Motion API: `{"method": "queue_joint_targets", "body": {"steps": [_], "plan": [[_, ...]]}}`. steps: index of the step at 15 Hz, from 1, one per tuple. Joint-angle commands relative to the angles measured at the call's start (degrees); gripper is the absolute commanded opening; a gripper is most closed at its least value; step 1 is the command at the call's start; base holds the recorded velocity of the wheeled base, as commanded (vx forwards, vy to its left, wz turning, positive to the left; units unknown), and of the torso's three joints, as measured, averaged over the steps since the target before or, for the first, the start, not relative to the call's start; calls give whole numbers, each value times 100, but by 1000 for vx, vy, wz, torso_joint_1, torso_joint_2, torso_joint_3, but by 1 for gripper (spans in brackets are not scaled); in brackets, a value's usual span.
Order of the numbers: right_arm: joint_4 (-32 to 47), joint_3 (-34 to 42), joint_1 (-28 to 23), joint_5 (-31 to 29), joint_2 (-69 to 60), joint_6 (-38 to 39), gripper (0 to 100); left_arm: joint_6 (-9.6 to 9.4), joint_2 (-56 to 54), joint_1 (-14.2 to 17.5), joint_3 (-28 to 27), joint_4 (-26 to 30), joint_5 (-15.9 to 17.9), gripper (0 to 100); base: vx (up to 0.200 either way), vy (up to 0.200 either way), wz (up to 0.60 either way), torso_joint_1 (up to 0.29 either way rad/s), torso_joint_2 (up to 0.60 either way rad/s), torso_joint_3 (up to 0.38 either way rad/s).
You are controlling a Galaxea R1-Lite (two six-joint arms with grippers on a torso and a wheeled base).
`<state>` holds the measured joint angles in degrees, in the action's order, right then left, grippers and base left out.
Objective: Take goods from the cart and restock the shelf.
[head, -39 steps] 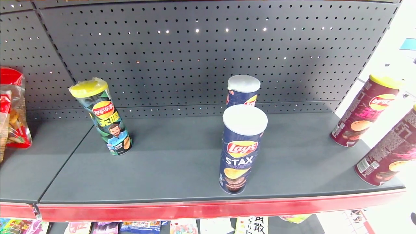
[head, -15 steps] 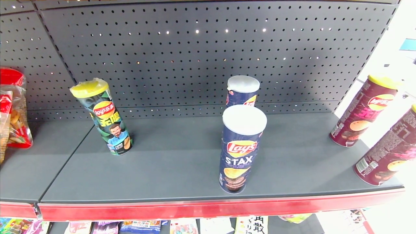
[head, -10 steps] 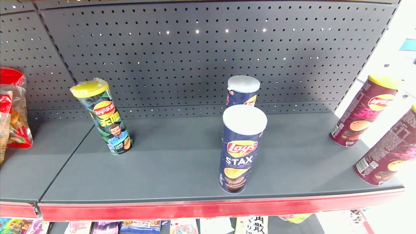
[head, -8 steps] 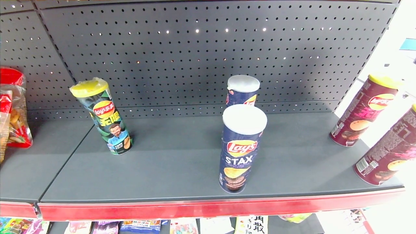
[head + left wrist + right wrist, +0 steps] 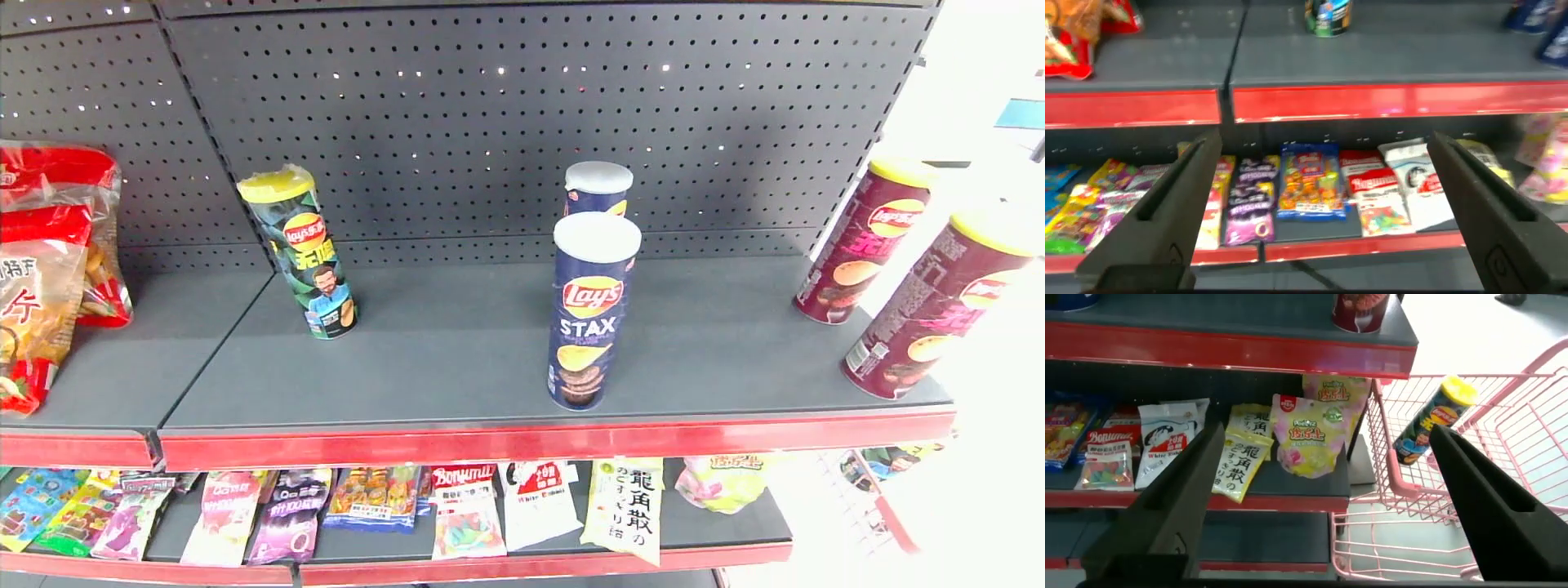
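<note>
A: Claw status?
B: Left claw (image 5: 1324, 145) is seen with its fingers spread wide, nothing held. Right claw (image 5: 1327, 434) is spread the same way, nothing gripped.
A: Stock in the cart?
B: One yellow-lidded can (image 5: 1425, 418) is seen lying tilted inside the pink wire cart (image 5: 1494, 376). The cart is parked just beside the end of the lower shelf (image 5: 1282, 502), and the can is well apart from the right claw.
A: Upper shelf layout?
B: On the grey shelf (image 5: 457, 351) a front blue can (image 5: 592, 314) is stood upright near the red front edge. A rear blue can (image 5: 598, 186) is placed at its 12 o'clock, near the pegboard back (image 5: 457, 106). A green can (image 5: 309, 253) is set at its 10 o'clock, well apart. Two maroon cans are found by the shelf's right end: one (image 5: 857, 241) at 2 o'clock, the other (image 5: 931, 306) at 3 o'clock.
A: Anything else?
B: Bagged snacks (image 5: 49, 245) are stacked at 9 o'clock on the neighbouring section. Flat snack packets (image 5: 457, 506) are laid in a row at 6 o'clock.
</note>
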<state>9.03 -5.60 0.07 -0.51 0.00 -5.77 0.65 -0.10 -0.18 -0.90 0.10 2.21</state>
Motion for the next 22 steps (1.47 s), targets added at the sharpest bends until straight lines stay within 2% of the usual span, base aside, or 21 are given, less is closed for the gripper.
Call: {"method": "queue_joint_targets", "body": {"steps": [1, 19, 22], "plan": [[-7, 6, 1, 7, 9, -3, 100, -29, 10, 9, 81, 8, -80, 100, 0, 0, 0, 0, 0, 0], [-7, 6, 1, 16, 9, 32, 100, -29, 10, 9, 81, 8, -80, 100, 0, -200, 0, 4, 3, 2], [-7, 6, 1, 16, 9, 49, 100, -38, 10, 9, 81, 8, -80, 100, 0, 0, 0, 0, 0, 0]]}}
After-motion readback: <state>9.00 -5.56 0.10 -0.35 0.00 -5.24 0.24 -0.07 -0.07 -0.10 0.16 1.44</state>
